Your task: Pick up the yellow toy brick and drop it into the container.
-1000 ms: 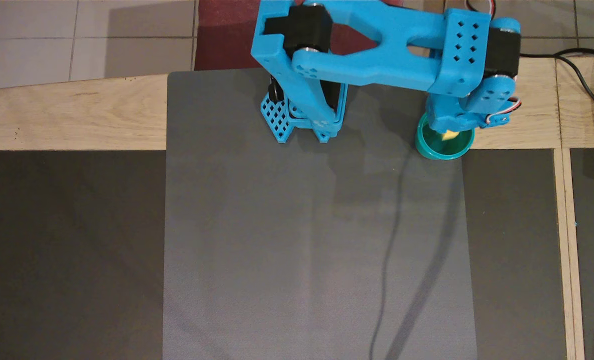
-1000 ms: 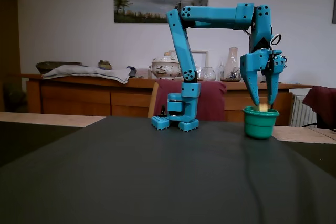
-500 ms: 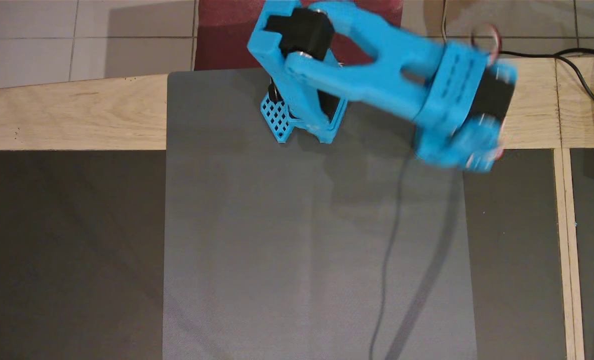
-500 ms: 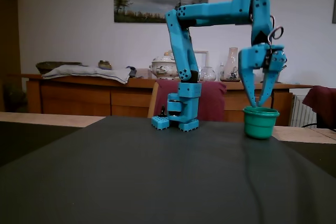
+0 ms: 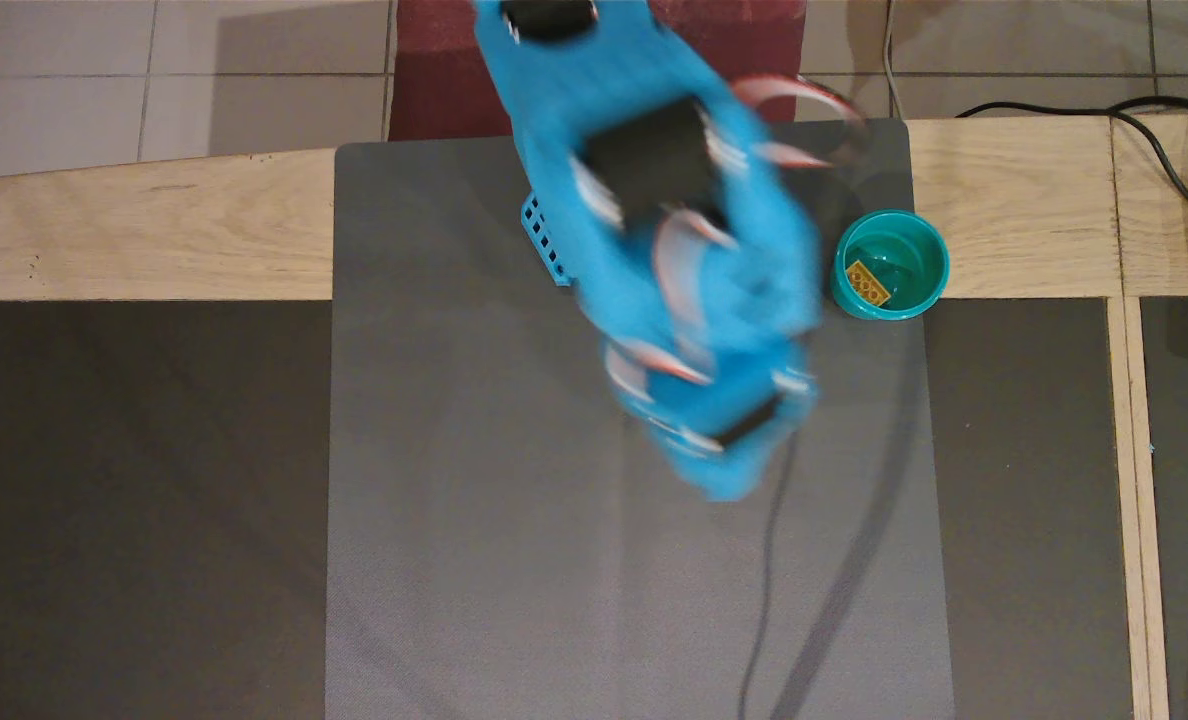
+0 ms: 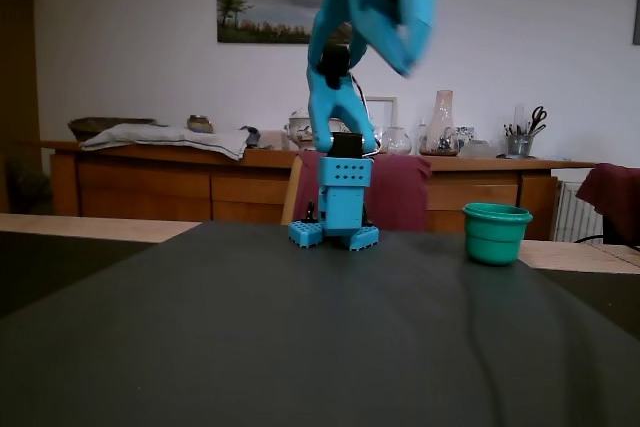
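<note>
Brick [image 5: 867,283] lying inside the cup [image 5: 929,260], at the left of the glossy floor in the overhead view, studs up, turned diagonally, touching or nearly touching the left wall. Hidden by the cup wall in the fixed view. Cup [image 6: 496,234] standing upright at the right of centre in the fixed view, on the far right corner of the grey mat [image 6: 300,347]; in the overhead view, upper right of centre, straddling the mat's [image 5: 474,500] right edge with part of its base over the pale wooden counter [image 5: 134,230].

Blue arm [image 5: 654,260] smeared by motion blur in both views. In the overhead view, stretching from the top centre down toward mid-frame, just left of the cup. In the fixed view, arm [image 6: 345,77] raised high, folded over at the top of the frame, well above the cup. Tool [image 5: 719,470] at the lower end of the blur in the overhead view, apart from the cup; too blurred to tell whether spread or pressed together, nothing seen in it. Base [image 6: 338,202] planted at the mat's far edge, left of the cup.

Black cable [image 5: 1184,190] running across the counter at the upper right of the overhead view.
</note>
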